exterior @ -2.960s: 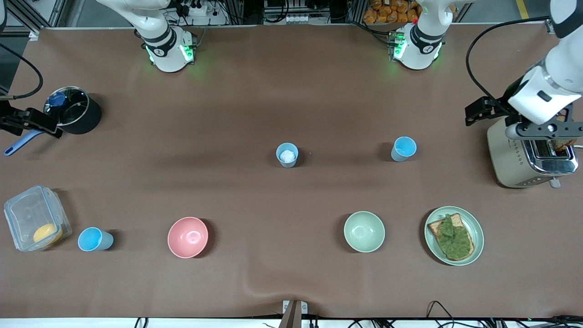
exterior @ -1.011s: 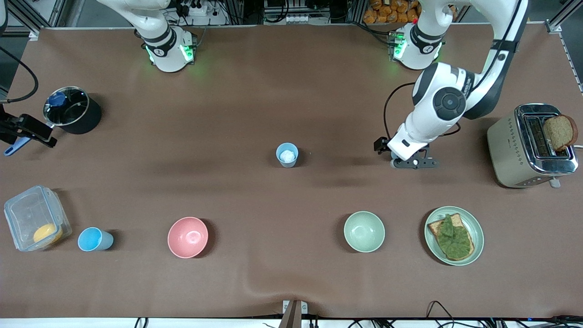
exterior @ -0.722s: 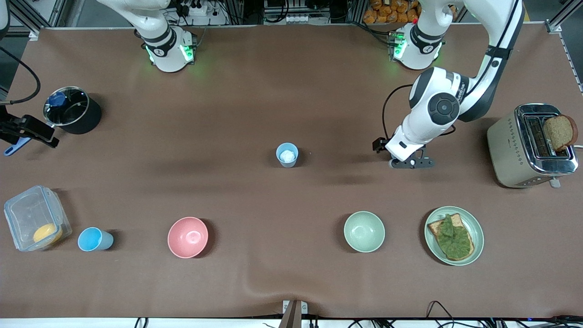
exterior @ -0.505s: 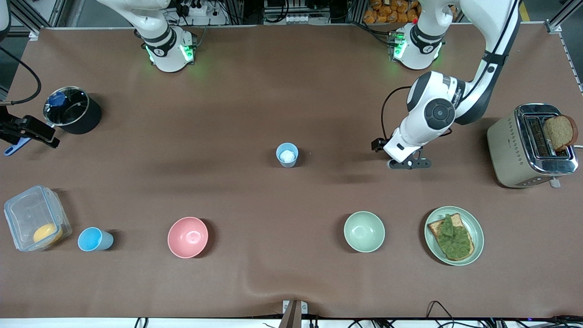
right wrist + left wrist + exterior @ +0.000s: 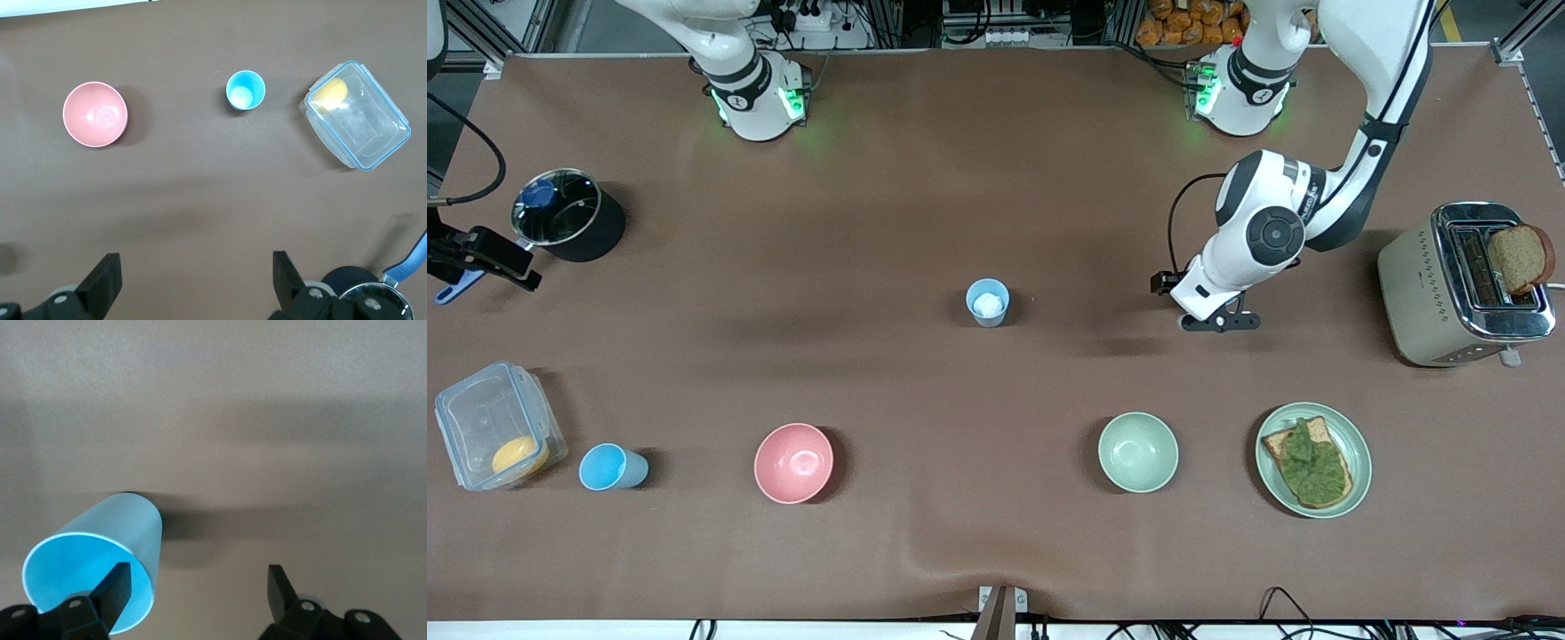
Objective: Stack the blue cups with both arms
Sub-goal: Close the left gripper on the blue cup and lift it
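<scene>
the left gripper (image 5: 1209, 322) is down low at the table, toward the left arm's end, with its fingers (image 5: 113, 590) spread wide. in the left wrist view one finger sits against the rim of a blue cup (image 5: 100, 567) while the other stands clear of it, so nothing is clamped. that cup leans in the wrist view, its bright blue inside showing; in the front view the arm covers it.

a second blue cup (image 5: 988, 302) stands upright near the table's middle with something white inside it. a third blue cup (image 5: 611, 467) stands toward the right arm's end, close to the front camera, just beside a clear plastic container (image 5: 498, 436) holding a yellow item, and well apart from the pink bowl (image 5: 793, 462).

the right gripper (image 5: 480, 258) waits high at the right arm's end, beside a black pot (image 5: 574, 222), fingers (image 5: 103, 277) parted and holding nothing. the pale green bowl (image 5: 1137, 452) sits near a plate (image 5: 1356, 444) of toast.
</scene>
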